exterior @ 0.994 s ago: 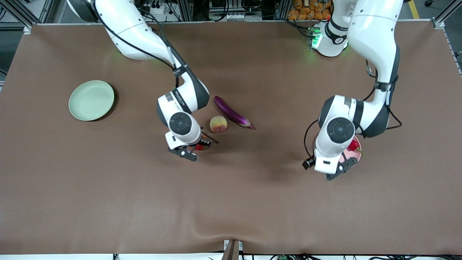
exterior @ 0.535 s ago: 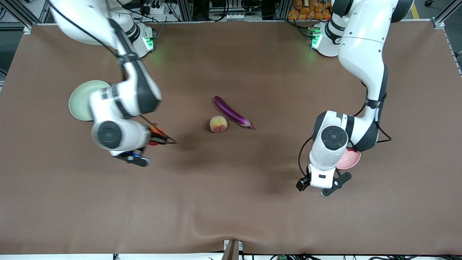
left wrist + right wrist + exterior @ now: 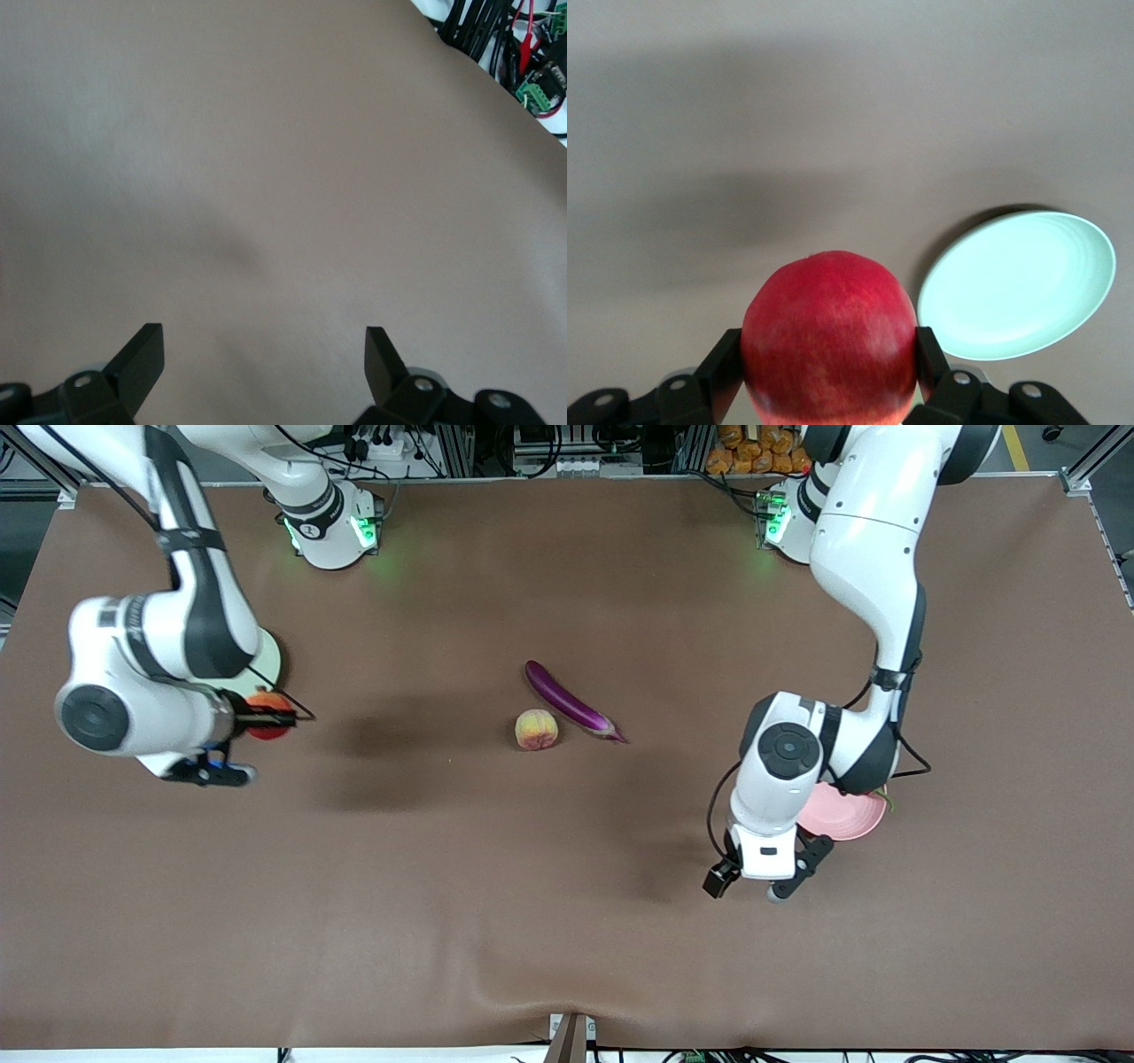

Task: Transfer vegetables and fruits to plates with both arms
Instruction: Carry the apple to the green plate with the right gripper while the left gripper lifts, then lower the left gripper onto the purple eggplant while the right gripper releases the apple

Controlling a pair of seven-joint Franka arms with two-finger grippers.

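Pomegranate (image 3: 828,336) fills the jaws of the right gripper (image 3: 829,350), whose two dark fingers press against its red sides and hold it up in the air, over the brown table (image 3: 567,886) just beside the green plate (image 3: 1019,283) at the right arm's end. In the front view only a sliver of that plate (image 3: 270,657) shows past the right arm's wrist, with the red fruit (image 3: 268,717) showing beside the gripper (image 3: 232,746).

Near the middle of the table lies the peach (image 3: 536,729), and just beside it, a little farther from the front camera, the long purple eggplant (image 3: 571,701) lies at a slant; whether the two touch cannot be told.

Toward the left arm's end, the left gripper (image 3: 769,881) hangs over bare table close to the pink plate (image 3: 849,815), which is partly covered by the arm's wrist. In the left wrist view its fingers (image 3: 142,354) stand wide apart with nothing between them, only tabletop under the left gripper (image 3: 264,354). The pepper cannot be made out.
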